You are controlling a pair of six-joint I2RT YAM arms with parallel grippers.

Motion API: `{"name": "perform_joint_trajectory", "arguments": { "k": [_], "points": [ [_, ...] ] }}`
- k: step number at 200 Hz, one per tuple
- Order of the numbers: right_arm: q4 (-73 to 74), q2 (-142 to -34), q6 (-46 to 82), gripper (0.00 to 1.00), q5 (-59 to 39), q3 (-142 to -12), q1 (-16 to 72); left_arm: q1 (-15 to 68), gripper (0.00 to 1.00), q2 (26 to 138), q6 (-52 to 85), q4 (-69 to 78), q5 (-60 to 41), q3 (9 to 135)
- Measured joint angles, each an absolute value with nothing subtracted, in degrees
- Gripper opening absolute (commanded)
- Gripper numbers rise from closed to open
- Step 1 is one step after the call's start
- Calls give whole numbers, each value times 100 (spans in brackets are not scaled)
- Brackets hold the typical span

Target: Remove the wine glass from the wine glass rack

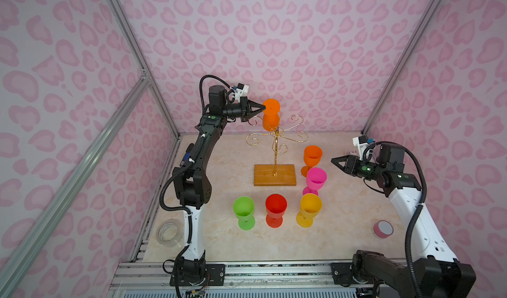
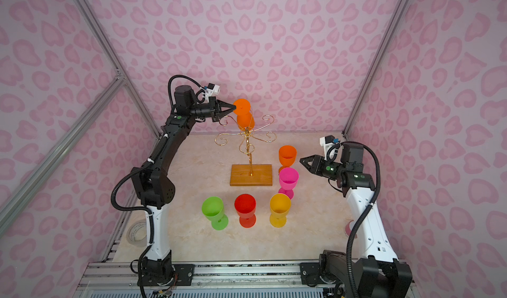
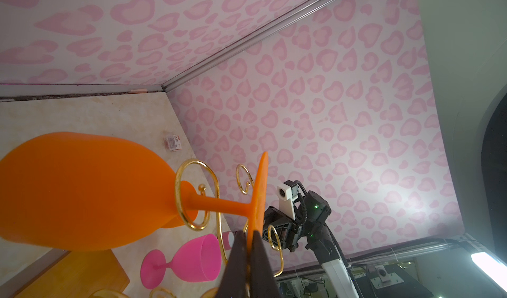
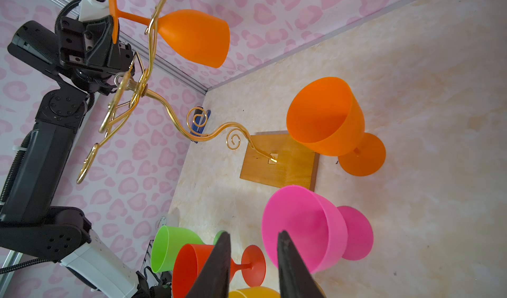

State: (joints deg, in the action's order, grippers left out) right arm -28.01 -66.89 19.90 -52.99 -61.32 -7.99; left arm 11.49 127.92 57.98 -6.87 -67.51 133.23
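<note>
The walls on three sides were lined with pale lilac sheet printed in pink blotches. Aluminium posts ran up both rear corners, behind and to either side of the left fingers. A slanted aluminium brace crossed the side wall behind those fingers. The desk, well below them, had a cream marbled top. Slotted aluminium rails edged its near side. In the left wrist view a lit strip lamp was noted outside the enclosure.
</note>
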Motion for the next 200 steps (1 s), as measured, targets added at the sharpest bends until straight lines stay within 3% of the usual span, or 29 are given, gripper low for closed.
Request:
{"name": "perform_joint_trajectory", "arguments": {
  "k": [200],
  "points": [
    [-2711,-6641,1992,30,-5339,-6016,-827,858,2,13100,5994,-580,-6729,13653]
  ]
}}
